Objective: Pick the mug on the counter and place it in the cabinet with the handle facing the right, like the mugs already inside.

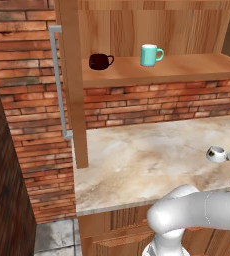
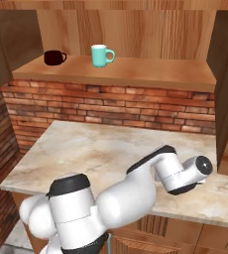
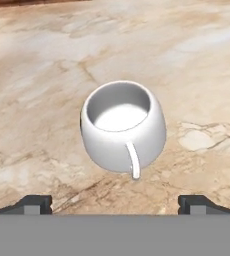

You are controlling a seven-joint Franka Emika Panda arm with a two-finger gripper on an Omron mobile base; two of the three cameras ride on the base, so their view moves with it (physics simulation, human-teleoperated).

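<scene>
The mug (image 3: 122,127) is small, squat and white. It stands upright on the beige marbled counter (image 3: 37,75), its handle (image 3: 133,161) turned toward the hand camera. My gripper (image 3: 116,202) is open and hovers just short of the mug. Its fingertips (image 3: 34,202) stand wide to either side and touch nothing. In the left base view the mug (image 1: 216,154) sits near the right edge of the picture. The cabinet (image 1: 187,70) above holds a teal mug (image 1: 150,55) and a dark maroon mug (image 1: 100,61), each with its handle to the right.
A brick wall runs between counter and cabinet shelf. The open cabinet door with its grey bar handle (image 1: 58,80) stands at the counter's left end. In the right base view, the teal mug (image 2: 101,55) and maroon mug (image 2: 53,57) sit left on the shelf, with bare shelf (image 2: 160,69) to their right.
</scene>
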